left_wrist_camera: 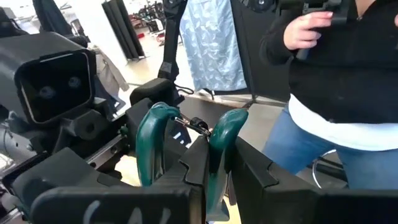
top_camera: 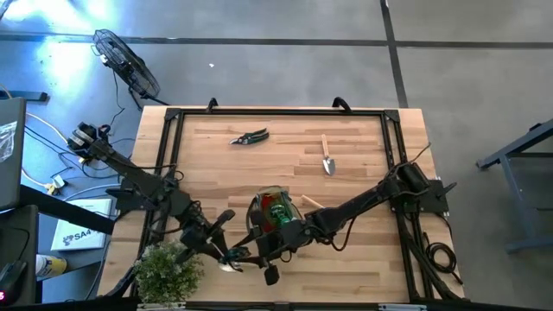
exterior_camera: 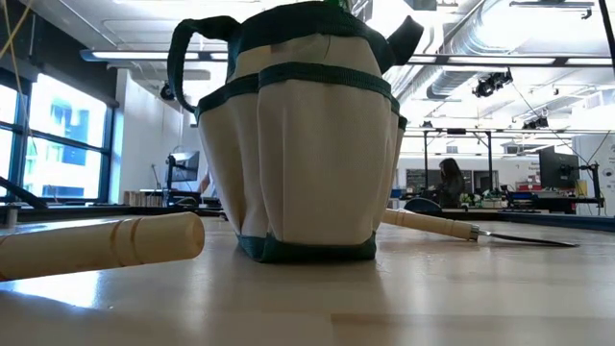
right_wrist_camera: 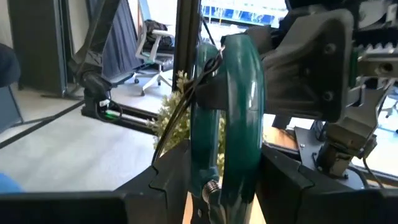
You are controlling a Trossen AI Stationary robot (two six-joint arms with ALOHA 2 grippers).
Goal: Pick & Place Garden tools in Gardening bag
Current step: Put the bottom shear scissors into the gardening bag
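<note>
The olive-tan gardening bag (top_camera: 275,212) stands on its base near the table's near edge, with red and green things inside; it fills the low view (exterior_camera: 303,135). A tool with two teal-green loop handles (left_wrist_camera: 186,143) is held in my left gripper, in front of the bag. My left gripper (top_camera: 226,257) is shut on it and my right gripper (top_camera: 264,261) is closing on it. Dark pruning shears (top_camera: 250,136) and a wooden-handled trowel (top_camera: 327,158) lie flat farther back. Another wooden handle (top_camera: 311,204) lies beside the bag. My left gripper pinches one teal handle (left_wrist_camera: 216,171) between its two fingers, low on that handle; the other handle (left_wrist_camera: 150,146) stands free beside it. The handles rise past the fingertips. My right gripper is closing around the teal handles (right_wrist_camera: 219,180) between its two fingers, seen edge-on. The tool is lifted, standing up from the fingers.
A bushy green plant (top_camera: 168,269) stands at the near left corner, close beside my left arm. A wooden handle (exterior_camera: 96,245) lies on the table close to the low camera. A person (left_wrist_camera: 336,74) stands beyond the table. A black frame (top_camera: 276,112) borders the table.
</note>
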